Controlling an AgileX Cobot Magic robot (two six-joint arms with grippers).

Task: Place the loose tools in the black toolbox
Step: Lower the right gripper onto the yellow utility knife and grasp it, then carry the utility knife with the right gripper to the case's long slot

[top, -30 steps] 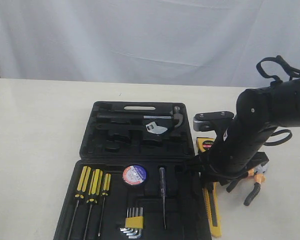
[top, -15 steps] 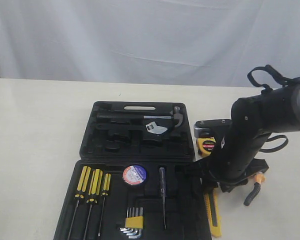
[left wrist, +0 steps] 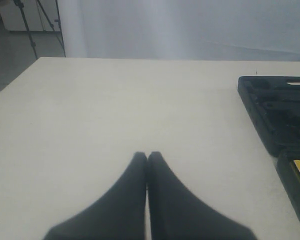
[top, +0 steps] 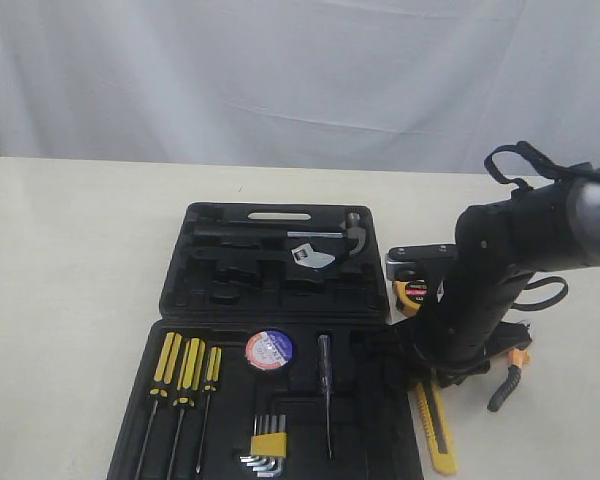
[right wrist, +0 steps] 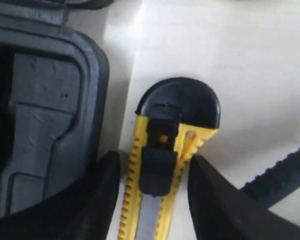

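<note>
Utility knife [top: 436, 432] newly askew, right gripper [right wrist: 155, 170] astride

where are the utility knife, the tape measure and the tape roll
utility knife [right wrist: 158, 162], right wrist view, on its black slider
tape measure [top: 412, 294], exterior view, on its front face
tape roll [top: 269, 350], exterior view, on its blue-white label

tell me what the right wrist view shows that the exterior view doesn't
Right wrist only: the fingers flanking the knife near its black end. In the exterior view the arm hides this.
Exterior only: the tape measure, tape roll, screwdrivers and the whole open toolbox.
Both: the knife lying beside the toolbox's edge on the table.
</note>
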